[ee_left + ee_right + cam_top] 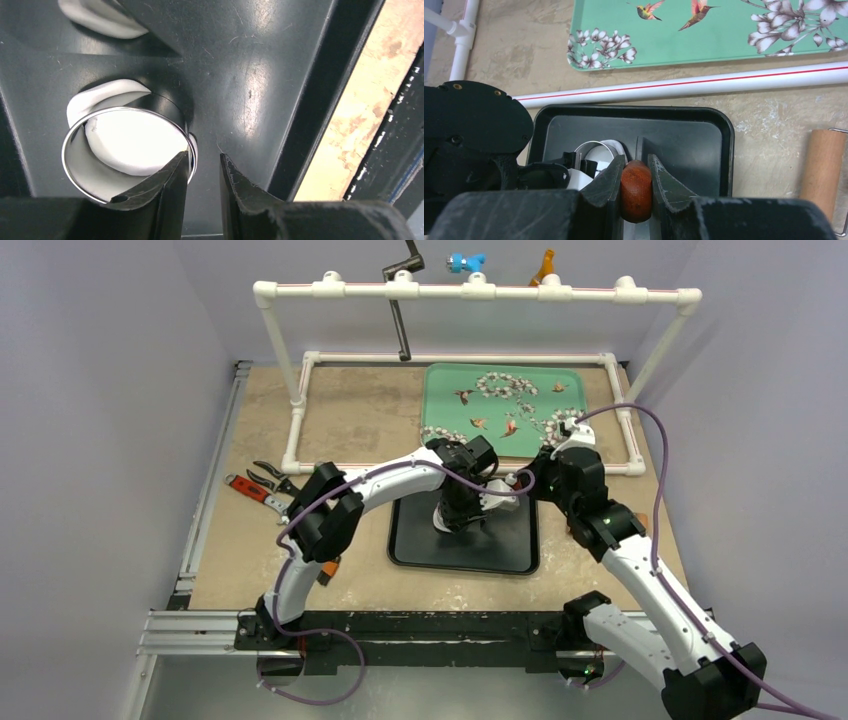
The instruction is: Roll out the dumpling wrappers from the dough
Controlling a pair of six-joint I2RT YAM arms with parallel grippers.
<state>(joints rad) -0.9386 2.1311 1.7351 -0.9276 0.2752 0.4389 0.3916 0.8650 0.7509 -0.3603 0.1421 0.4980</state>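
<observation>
A metal ring cutter stands on the black tray with a round white piece of dough inside it. A curved white scrap lies against its outside, and the dough's reflection shows farther off in a blade. My left gripper is open, with one finger inside the ring and the other outside. It hangs over the black tray in the top view. My right gripper is shut on the red-brown wooden handle of a thin-bladed tool just right of the ring.
A green flowered tray lies behind the black tray, inside a white PVC pipe frame. A wooden rolling pin lies right of the black tray. Pliers and a red-handled tool lie at the left.
</observation>
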